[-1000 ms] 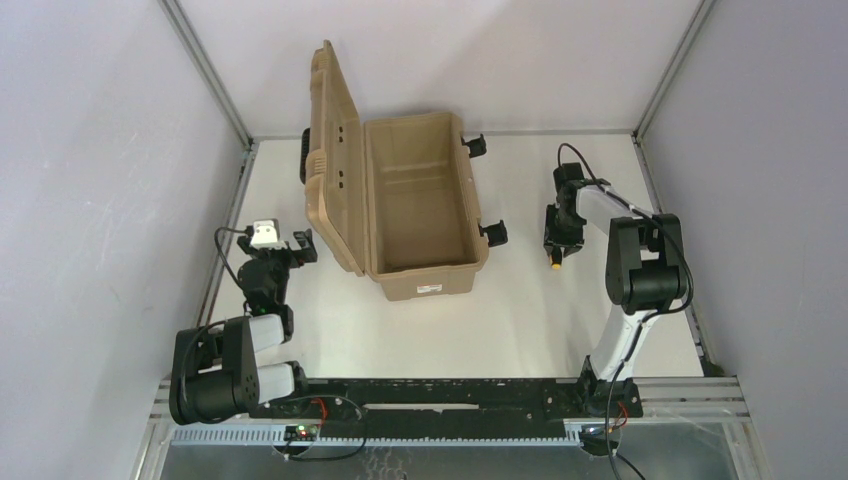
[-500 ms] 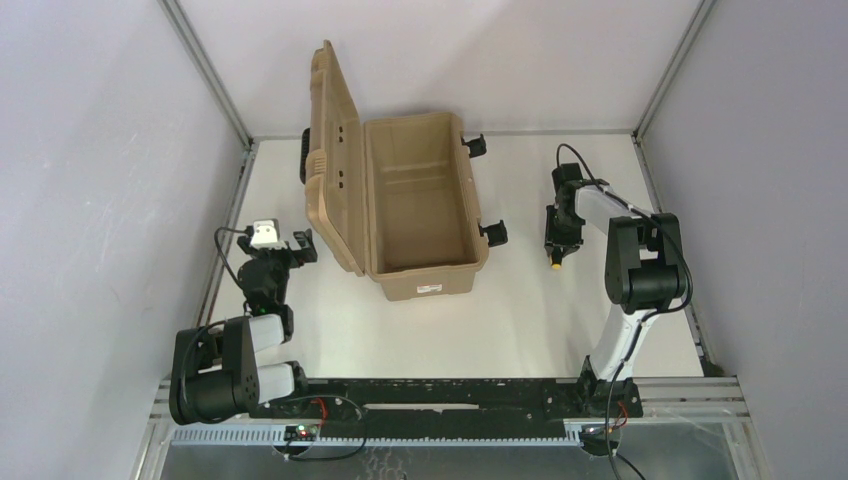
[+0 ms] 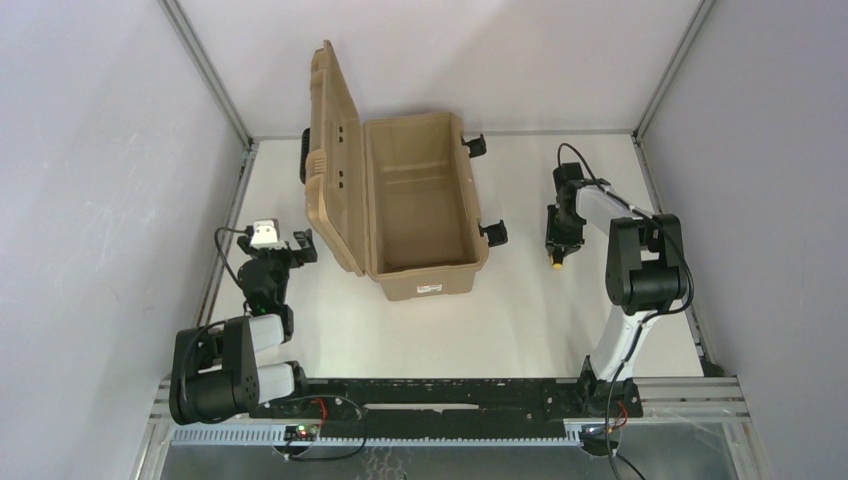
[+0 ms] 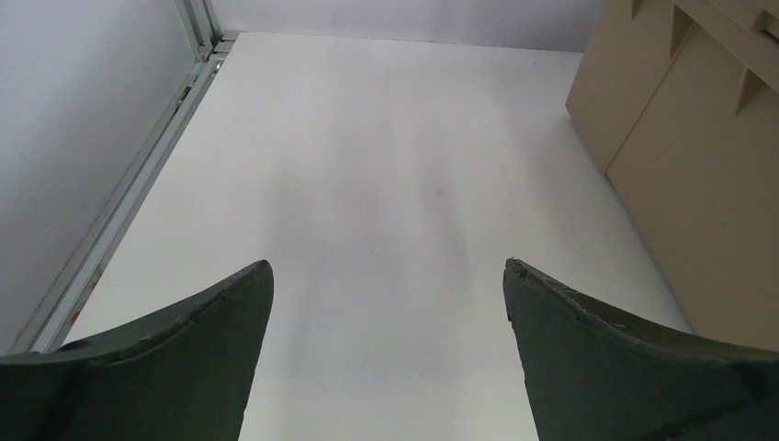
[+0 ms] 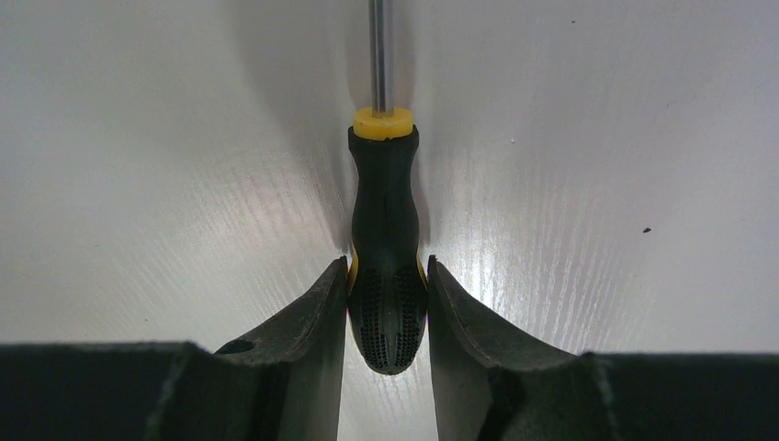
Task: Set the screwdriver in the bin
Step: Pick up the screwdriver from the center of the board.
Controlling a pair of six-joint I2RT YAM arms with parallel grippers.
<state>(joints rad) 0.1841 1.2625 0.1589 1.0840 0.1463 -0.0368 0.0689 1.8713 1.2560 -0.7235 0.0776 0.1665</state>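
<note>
Gripping screwdriver (image 5: 385,197) by its black handle butt, right pincer (image 5: 386,274) clenched, shaft pointing straight ahead, left pincer (image 4: 388,268) spread wide

My right gripper (image 5: 388,276), low at centre frame, pinches the screwdriver (image 5: 384,193) handle; my left gripper (image 4: 386,276) hangs with fingers (image 4: 184,349) spread wide, bottom corners.
</note>
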